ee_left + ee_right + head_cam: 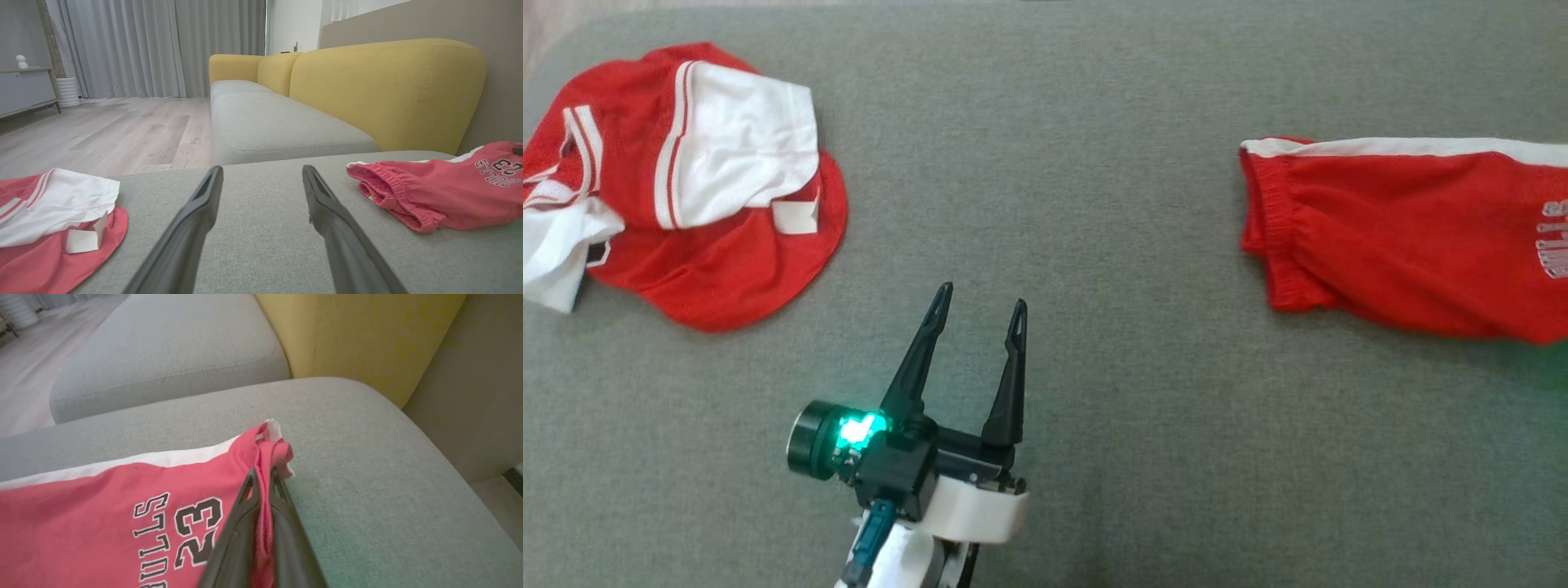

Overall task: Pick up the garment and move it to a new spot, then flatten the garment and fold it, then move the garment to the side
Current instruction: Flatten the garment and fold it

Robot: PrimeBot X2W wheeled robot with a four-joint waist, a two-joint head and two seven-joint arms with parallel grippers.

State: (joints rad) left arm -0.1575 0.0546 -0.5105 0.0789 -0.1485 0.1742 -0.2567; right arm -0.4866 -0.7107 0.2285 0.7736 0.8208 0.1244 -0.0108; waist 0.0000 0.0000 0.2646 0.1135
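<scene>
The garment [1405, 229] is a pair of red shorts with a white side stripe and "BULLS 23" print. It lies partly flat on the grey cushion [1094, 204] at the right and runs off the head view's right edge. In the right wrist view my right gripper [263, 473] is shut on a bunched corner of the garment [102, 510], red cloth pinched between its fingers. My left gripper [983, 296] hovers open over bare cushion at the lower middle, apart from both cloths. In the left wrist view its open fingers [262, 169] point between the garment [441, 196] and the jersey.
A crumpled red and white jersey [727, 261] lies at the cushion's left end, also seen as a heap [41, 261]. A yellow sofa backrest [384, 90] rises behind, with another grey seat [278, 126] and wooden floor [102, 134] beyond the cushion's edge.
</scene>
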